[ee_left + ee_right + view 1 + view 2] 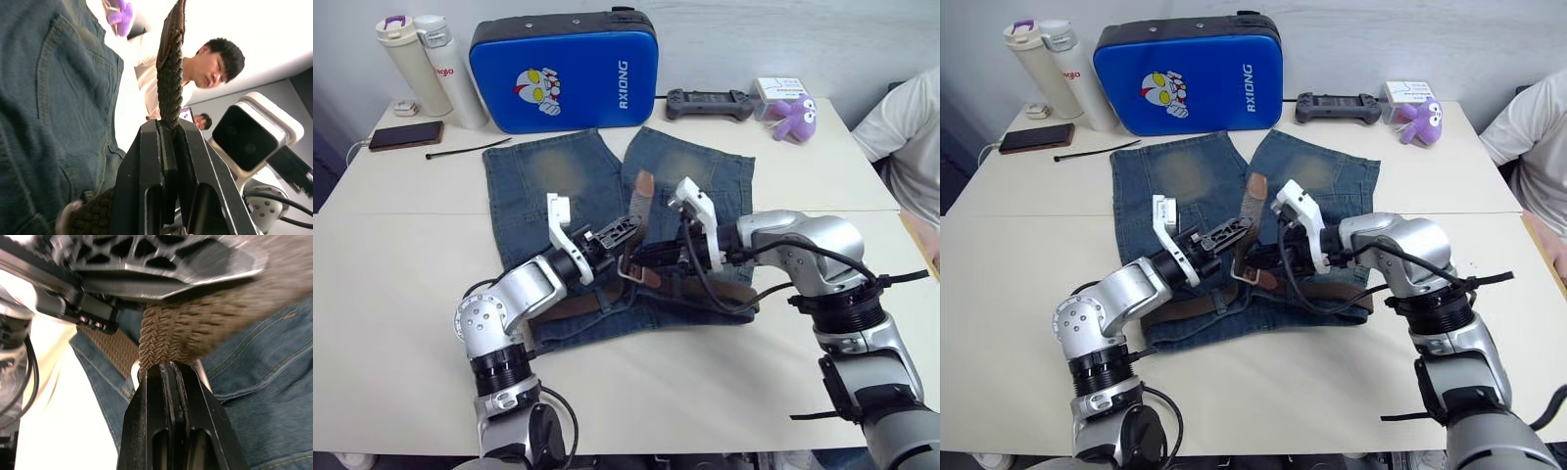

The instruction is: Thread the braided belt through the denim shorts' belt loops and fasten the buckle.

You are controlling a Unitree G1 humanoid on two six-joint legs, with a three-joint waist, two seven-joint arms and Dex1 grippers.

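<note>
At centre of the head views, the denim shorts (pixel 607 211) lie flat on the white table (pixel 401 294), waistband toward the lower edge of the frame, legs pointing to the upper edge. The braided belt (pixel 641 211) runs along the waistband from lower left to right of centre, and its free end rises upright above the shorts between the two grippers. The buckle (pixel 629 266) shows as a silver frame just below the left gripper (pixel 619 233), at mid-frame.

Left wrist view: the left gripper's two black fingers (pixel 161 166) are pressed together on the belt strap, which climbs to the top of that frame with its leather tip uppermost; a denim pocket fills the left side, and a person sits in the background. Head views cannot confirm this grip.

Right wrist view: the right gripper (pixel 168 374) has its fingers closed on a bunched fold of the braid, with the silver buckle frame just behind them and the left gripper's body directly above, very close.

Head views show the surroundings: a blue case (pixel 563 70), two bottles (pixel 431 69), a phone (pixel 405 135), a black cable tie (pixel 465 150), a game controller (pixel 709 103) and a purple toy (pixel 793 117) along the upper edge.
</note>
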